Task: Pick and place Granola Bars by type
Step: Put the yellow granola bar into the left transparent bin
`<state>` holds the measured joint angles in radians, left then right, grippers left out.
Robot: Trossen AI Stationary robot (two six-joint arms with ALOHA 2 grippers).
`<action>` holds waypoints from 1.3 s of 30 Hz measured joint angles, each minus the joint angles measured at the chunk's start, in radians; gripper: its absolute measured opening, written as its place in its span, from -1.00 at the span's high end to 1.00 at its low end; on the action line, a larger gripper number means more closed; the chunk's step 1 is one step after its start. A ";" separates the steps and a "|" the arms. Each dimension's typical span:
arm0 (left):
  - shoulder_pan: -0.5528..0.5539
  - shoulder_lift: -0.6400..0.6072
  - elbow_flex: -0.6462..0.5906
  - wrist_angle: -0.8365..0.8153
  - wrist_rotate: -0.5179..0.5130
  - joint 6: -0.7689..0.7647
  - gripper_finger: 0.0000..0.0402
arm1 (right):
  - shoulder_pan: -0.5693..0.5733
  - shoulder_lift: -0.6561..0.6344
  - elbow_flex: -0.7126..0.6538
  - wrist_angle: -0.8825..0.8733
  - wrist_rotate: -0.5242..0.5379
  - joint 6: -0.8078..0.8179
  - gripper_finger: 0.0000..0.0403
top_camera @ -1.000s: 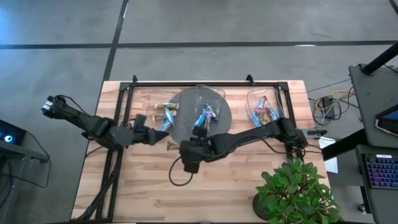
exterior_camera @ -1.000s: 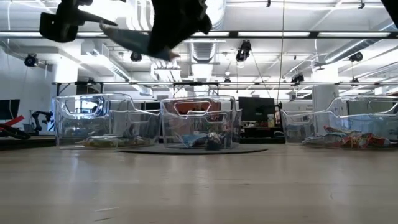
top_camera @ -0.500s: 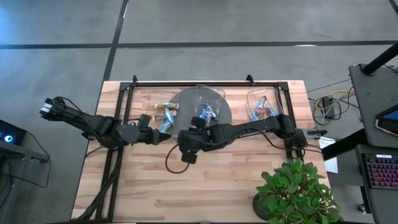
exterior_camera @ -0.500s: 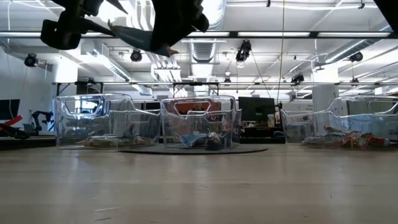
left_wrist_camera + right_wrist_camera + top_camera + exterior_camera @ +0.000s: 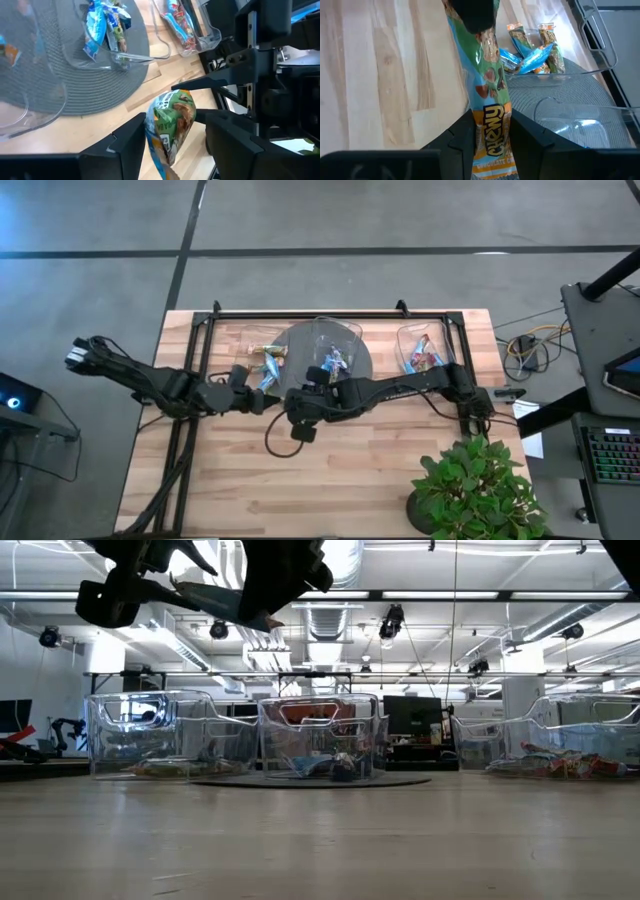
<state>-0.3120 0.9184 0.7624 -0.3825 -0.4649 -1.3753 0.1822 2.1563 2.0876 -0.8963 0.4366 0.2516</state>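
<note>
Over the pale wood table [image 5: 380, 470] w/ its clear bins [image 5: 318, 735], the right claw [image 5: 491, 131] grips a crinkly green-and-blue bar [image 5: 490, 95] mid-air, prob. a handover: left claw [image 5: 175, 135], spread wide around it, should clamp before right lets go.

I work at a pale wooden table [image 5: 330, 470] that stands on a grey concrete floor [image 5: 400, 215] crossed by dark seams. A leafy green potted plant [image 5: 470, 485] sits at one corner of the tabletop. Beside it a dark desk [image 5: 600, 330] carries a keyboard [image 5: 612, 455] with lit keys. Looking level across the table, I see an open hall with a white ceiling, long strip lights [image 5: 500, 595] and hanging ducts [image 5: 340, 560].
</note>
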 joint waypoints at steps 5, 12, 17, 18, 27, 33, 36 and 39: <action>0.006 0.007 0.000 0.020 0.000 0.034 0.08 | 0.000 0.000 0.000 -0.001 0.000 0.003 0.53; 0.009 0.008 0.000 0.020 0.000 0.054 0.29 | 0.001 0.001 0.000 0.000 0.000 0.003 0.53; 0.011 0.008 0.000 0.019 -0.006 0.063 0.50 | 0.001 0.001 0.000 0.003 0.000 -0.001 0.53; 0.012 0.009 0.000 0.019 -0.008 0.065 0.54 | 0.001 0.001 0.000 0.003 0.000 -0.001 0.53; 0.016 0.014 0.000 0.000 -0.023 0.073 0.61 | 0.003 0.001 -0.001 0.004 0.000 0.034 0.52; 0.017 0.014 -0.001 -0.021 -0.030 0.077 0.62 | 0.005 -0.005 -0.001 -0.012 0.018 0.056 0.46; 0.018 0.015 -0.008 -0.026 -0.033 0.077 0.62 | 0.005 -0.006 -0.001 -0.019 0.035 0.104 0.35; 0.018 0.015 -0.017 -0.040 -0.034 0.076 0.62 | 0.005 -0.007 -0.001 -0.038 0.035 0.125 0.20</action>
<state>-0.2935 0.9332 0.7453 -0.4227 -0.4987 -1.2991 0.1869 2.1497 2.0869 -0.9340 0.4721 0.3762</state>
